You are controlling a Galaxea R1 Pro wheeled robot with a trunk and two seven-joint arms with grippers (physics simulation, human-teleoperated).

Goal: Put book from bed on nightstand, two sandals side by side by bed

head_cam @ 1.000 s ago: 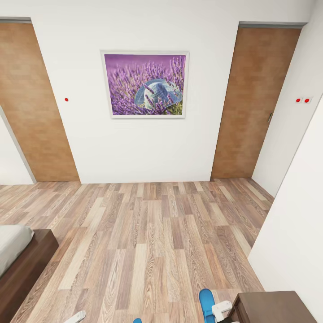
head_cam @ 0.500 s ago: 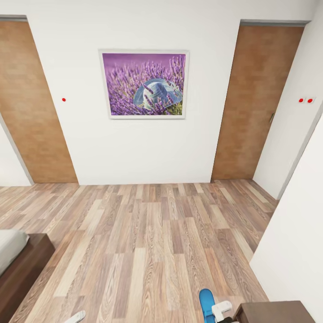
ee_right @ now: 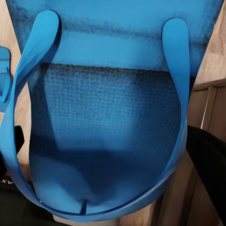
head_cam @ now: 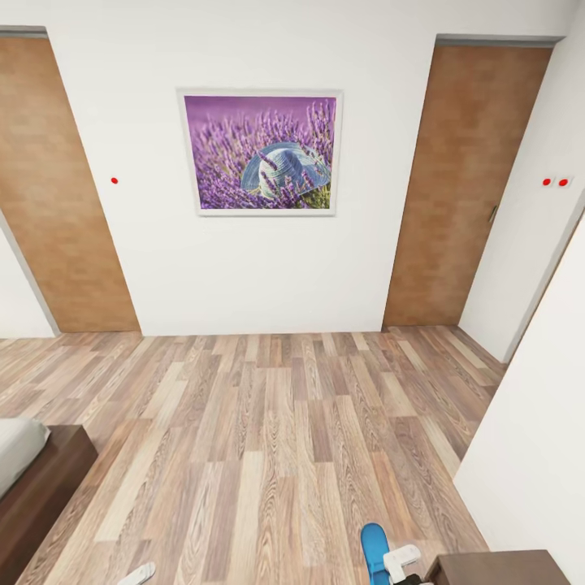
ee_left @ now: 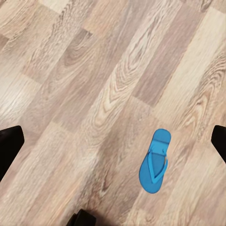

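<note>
- On the far white wall of the bedroom hangs a framed picture of lavender and a pale hat (head_cam: 260, 152), between two brown wood doors (head_cam: 61, 187) that reach the wood-plank floor (head_cam: 268, 439).
- At the head view's lower left, a corner of the low bed (head_cam: 36, 475) shows: pale grey-white mattress on a dark brown wooden frame.
- At the lower right edge, the top of a glossy dark brown wooden nightstand (head_cam: 500, 567) stands against the white side wall.
- Just beside the nightstand, the right gripper (head_cam: 404, 563) holds a bright blue flat sandal (head_cam: 374, 552); in the right wrist view its textured sole and strap (ee_right: 106, 122) lie close to the camera.
- A second bright blue sandal (ee_left: 155, 161) lies flat on the planks, strap up, apart from the left gripper (ee_left: 113, 141).
- The left gripper's dark fingertips (ee_left: 8, 146) stand wide apart, holding nothing.
</note>
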